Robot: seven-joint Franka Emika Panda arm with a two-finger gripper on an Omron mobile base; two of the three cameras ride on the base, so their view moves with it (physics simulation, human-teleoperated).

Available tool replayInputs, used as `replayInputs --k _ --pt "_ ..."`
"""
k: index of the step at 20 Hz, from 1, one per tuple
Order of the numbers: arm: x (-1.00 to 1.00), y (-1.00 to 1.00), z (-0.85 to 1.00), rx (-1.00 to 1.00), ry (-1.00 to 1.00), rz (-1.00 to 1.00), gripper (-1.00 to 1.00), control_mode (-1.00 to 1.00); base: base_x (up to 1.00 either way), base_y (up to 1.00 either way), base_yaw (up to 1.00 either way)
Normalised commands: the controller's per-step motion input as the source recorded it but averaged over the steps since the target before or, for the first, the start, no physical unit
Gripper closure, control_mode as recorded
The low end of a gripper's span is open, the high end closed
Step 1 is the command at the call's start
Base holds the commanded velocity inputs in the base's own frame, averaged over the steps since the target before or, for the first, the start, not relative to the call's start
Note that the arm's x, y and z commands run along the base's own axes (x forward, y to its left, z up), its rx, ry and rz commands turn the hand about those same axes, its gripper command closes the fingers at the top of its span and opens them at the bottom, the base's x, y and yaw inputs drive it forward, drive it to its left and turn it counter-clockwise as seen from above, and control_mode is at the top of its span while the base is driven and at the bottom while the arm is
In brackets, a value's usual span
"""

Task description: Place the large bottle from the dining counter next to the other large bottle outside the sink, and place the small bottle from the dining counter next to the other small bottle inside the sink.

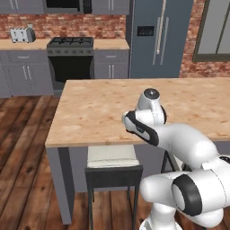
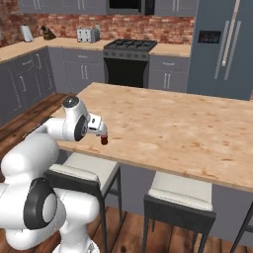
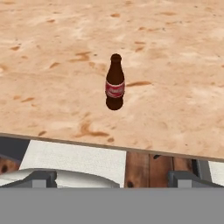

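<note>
The small bottle [image 3: 115,83], brown with a red label, stands upright on the light wooden dining counter [image 3: 52,65] close to its near edge. My gripper [image 3: 113,180] hovers off that edge, above the stools, looking down at the bottle. It is open, with the fingertips [image 3: 41,178] far apart and nothing between them. In the right base view the small bottle [image 2: 104,140] peeks out just past my hand [image 2: 94,126] at the dining counter [image 2: 173,128]. The large bottle, the sink, the other large bottle and the other small bottle are out of view.
Stools with pale seats stand under the counter's near edge; one stool [image 1: 112,157] sits right below my arm. Across the wooden floor are a black stove [image 1: 70,58], a grey fridge [image 1: 157,38], a toaster [image 1: 22,34] and grey cabinets.
</note>
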Motion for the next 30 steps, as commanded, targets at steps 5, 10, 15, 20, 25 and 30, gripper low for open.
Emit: replayInputs --k 5,10,15,20,25,30 --pt "0.00 0.00 0.00 0.00 -0.02 0.00 -1.00 -1.00 0.00 0.00 0.00" --pt "0.00 0.00 -0.01 0.00 -0.03 0.00 -1.00 -1.00 0.00 0.00 0.00" --pt "0.03 0.00 -0.01 0.00 -0.02 0.00 -1.00 -1.00 0.00 0.00 0.00" --pt "0.08 0.00 -0.07 0.00 0.00 0.00 -1.00 -1.00 0.00 0.00 0.00" --pt "0.15 0.00 -0.11 0.00 0.00 0.00 -1.00 -1.00 0.00 0.00 0.00" --pt "0.16 -0.02 -0.08 0.00 0.00 0.00 -1.00 -1.00 0.00 0.00 0.00"
